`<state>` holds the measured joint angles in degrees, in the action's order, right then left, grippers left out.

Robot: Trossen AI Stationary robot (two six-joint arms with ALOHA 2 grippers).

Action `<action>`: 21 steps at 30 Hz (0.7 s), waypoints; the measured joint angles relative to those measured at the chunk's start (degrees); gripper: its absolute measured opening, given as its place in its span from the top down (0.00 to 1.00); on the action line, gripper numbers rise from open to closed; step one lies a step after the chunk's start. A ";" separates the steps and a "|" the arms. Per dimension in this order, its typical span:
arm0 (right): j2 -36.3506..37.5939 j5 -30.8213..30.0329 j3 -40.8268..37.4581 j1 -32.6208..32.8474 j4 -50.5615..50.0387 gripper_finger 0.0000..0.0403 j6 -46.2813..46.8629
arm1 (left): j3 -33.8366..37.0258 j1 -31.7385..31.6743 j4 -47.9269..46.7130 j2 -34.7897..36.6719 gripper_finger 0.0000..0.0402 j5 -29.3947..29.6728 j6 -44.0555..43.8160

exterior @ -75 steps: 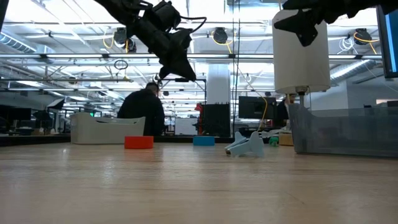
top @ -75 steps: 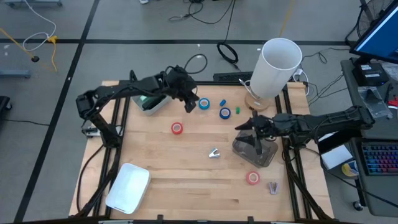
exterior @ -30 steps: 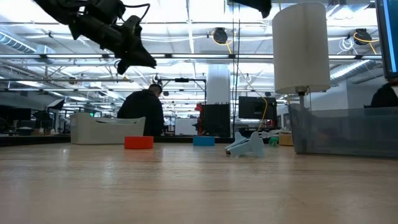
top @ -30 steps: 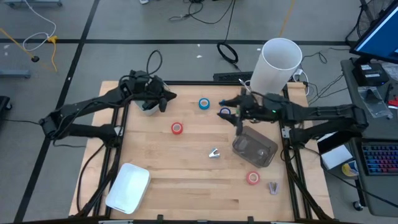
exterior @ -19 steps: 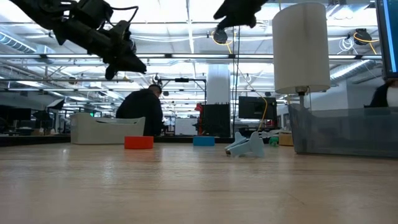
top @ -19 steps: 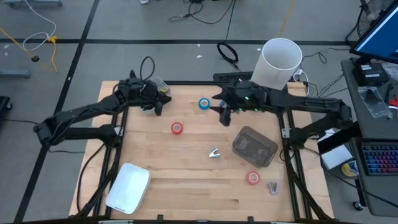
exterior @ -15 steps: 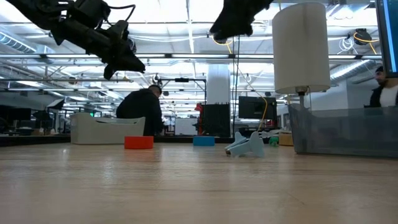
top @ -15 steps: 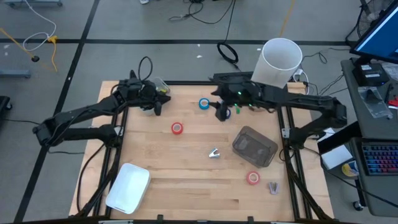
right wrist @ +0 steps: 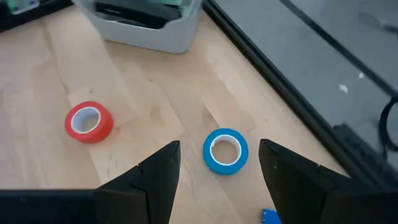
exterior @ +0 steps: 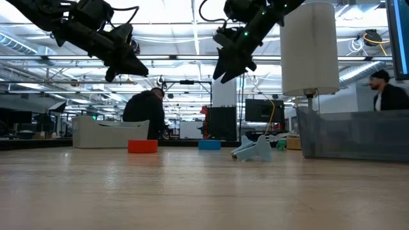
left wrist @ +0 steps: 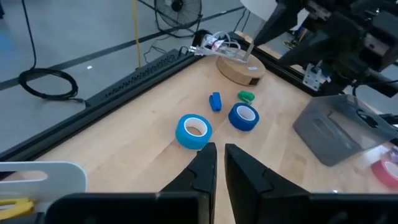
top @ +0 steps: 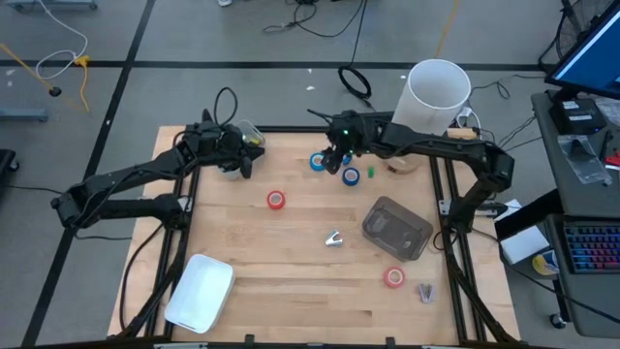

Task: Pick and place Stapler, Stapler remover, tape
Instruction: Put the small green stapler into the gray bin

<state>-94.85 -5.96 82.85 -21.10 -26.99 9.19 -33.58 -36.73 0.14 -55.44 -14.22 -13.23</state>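
Tabletop [top: 291, 262]: blue tape [right wrist: 225, 151] under (open) right gripper [right wrist: 217, 163]

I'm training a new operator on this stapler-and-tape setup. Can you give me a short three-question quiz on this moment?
1. True or false: the right gripper hangs open above a blue tape roll.
2. How many red tape rolls lie on the table?
3. The left gripper is: A) open, B) shut and empty, C) shut on tape.

Key: 1 true. 2 two: one mid-table, one beside the clear container. 3 B.
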 joint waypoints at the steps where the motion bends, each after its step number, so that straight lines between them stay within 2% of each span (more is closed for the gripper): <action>1: -0.11 -0.01 0.00 0.00 -0.50 0.48 0.91 | 0.00 0.00 0.00 0.00 0.92 0.10 0.01; 7: -0.01 0.16 0.00 0.20 0.15 0.48 0.60 | 0.00 0.00 -0.07 0.00 0.92 0.75 0.10; 16: 0.00 0.19 -0.02 0.20 9.11 0.48 7.14 | 0.00 0.00 -0.09 -0.02 0.92 0.79 0.48; 21: 0.03 0.06 -0.08 0.17 11.19 0.48 6.42 | 0.00 0.00 -0.13 -0.04 0.92 0.79 0.46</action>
<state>-94.83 -5.90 82.77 -20.93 -15.81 15.60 -33.58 -36.73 0.01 -55.48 -13.42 -12.78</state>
